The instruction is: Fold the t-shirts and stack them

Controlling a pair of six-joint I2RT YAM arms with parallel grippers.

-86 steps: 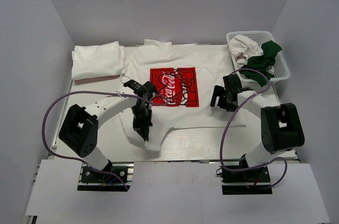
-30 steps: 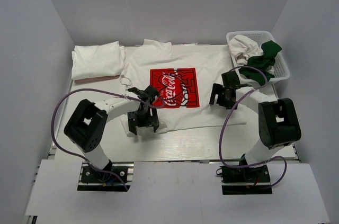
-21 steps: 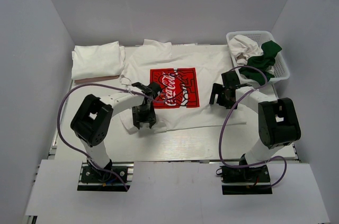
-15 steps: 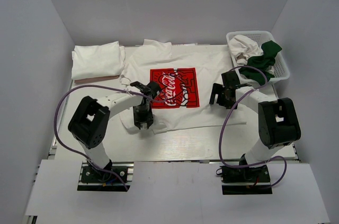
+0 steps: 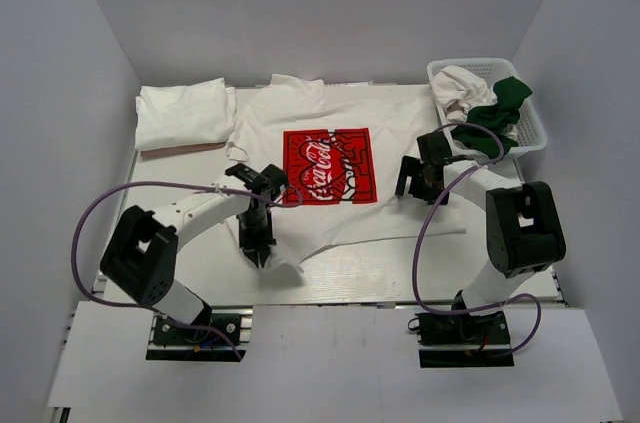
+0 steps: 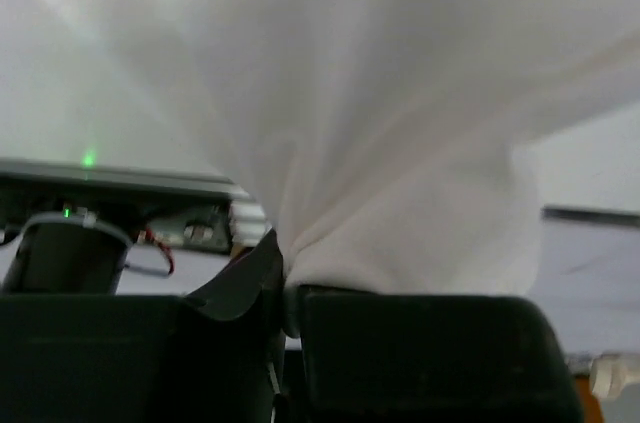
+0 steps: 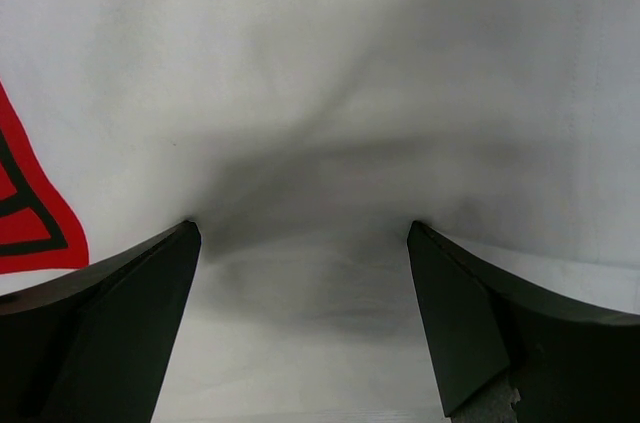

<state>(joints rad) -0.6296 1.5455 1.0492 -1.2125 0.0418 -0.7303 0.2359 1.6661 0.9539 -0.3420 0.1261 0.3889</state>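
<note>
A white t-shirt with a red square Coca-Cola print lies spread flat in the middle of the table. My left gripper is shut on the shirt's near-left edge and holds a bunch of it toward the front edge. In the left wrist view the white cloth hangs from the shut left gripper. My right gripper is open and rests on the shirt's right side. In the right wrist view its fingers straddle white cloth, with the print's edge at the left.
A folded white t-shirt lies at the back left. A white lattice basket at the back right holds a crumpled white shirt and a dark green shirt. Grey walls enclose the table on three sides.
My left gripper has moved a little to the left, holding the shirt's near-left edge. The right arm has not moved.
</note>
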